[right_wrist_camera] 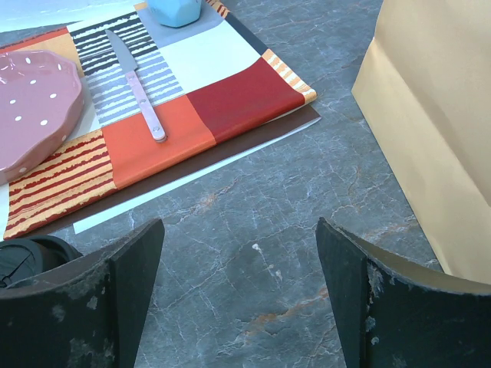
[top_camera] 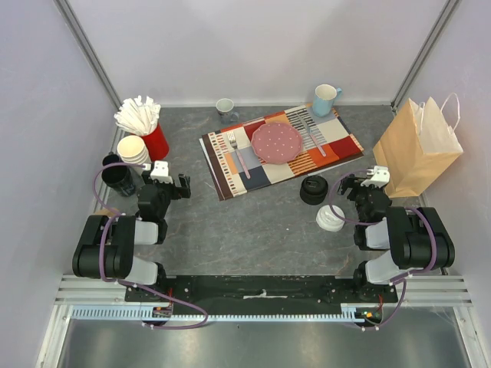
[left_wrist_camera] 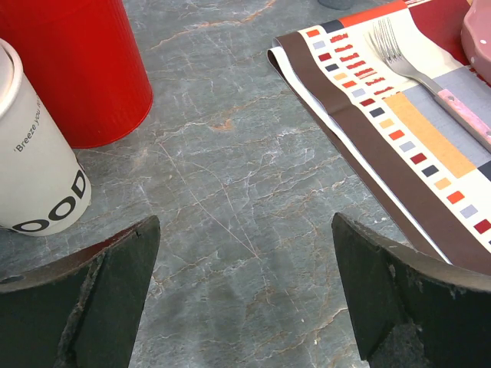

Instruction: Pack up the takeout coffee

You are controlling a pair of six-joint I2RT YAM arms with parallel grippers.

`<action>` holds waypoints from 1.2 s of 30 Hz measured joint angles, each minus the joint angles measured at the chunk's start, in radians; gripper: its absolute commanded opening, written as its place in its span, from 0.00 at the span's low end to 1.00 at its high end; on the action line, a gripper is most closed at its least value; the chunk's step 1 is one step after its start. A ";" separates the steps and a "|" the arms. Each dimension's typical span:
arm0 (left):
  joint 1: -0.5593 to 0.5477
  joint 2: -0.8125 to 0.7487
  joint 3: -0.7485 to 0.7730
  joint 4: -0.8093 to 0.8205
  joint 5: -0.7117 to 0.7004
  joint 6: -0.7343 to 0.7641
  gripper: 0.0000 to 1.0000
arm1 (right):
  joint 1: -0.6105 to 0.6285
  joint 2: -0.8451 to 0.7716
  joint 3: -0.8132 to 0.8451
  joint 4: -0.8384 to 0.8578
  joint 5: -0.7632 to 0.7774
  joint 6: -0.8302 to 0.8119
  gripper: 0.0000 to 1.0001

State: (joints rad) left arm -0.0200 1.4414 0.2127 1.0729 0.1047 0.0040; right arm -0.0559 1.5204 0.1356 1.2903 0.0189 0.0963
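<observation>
The black lids stand right of the table's middle, just below the placemat. They also show at the lower left of the right wrist view [right_wrist_camera: 31, 257]. The white lids stand just in front of them. My right gripper [top_camera: 354, 184] is open and empty, right of the lids, over bare table [right_wrist_camera: 239, 224]. My left gripper [top_camera: 175, 185] is open and empty at the left, over bare table [left_wrist_camera: 245, 222], far from the lids.
A tan paper bag [top_camera: 418, 146] stands at the right [right_wrist_camera: 437, 115]. A striped placemat [top_camera: 280, 149] holds a pink plate [top_camera: 277, 142], fork and knife. Cream cups [top_camera: 133, 149], black cups [top_camera: 117, 175] and a red holder [top_camera: 153, 139] stand at the left. Two mugs stand at the back.
</observation>
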 measured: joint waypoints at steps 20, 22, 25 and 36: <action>0.001 -0.181 0.255 -0.519 0.336 0.169 0.89 | 0.010 -0.489 0.060 -0.315 -0.052 0.042 0.87; 0.000 -0.214 0.313 -0.693 0.423 0.242 0.89 | 0.017 -0.537 0.098 -0.407 -0.088 0.047 0.87; 0.000 -0.245 0.439 -0.998 0.515 0.355 0.89 | 0.033 -0.601 0.146 -0.533 -0.136 0.056 0.87; 0.014 -0.367 0.968 -1.864 0.365 0.608 0.82 | 0.158 -0.679 0.362 -0.919 -0.243 0.043 0.87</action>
State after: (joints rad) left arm -0.0055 1.0748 1.1805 -0.7906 0.4702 0.6125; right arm 0.1017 0.8413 0.4973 0.3714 -0.2245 0.1398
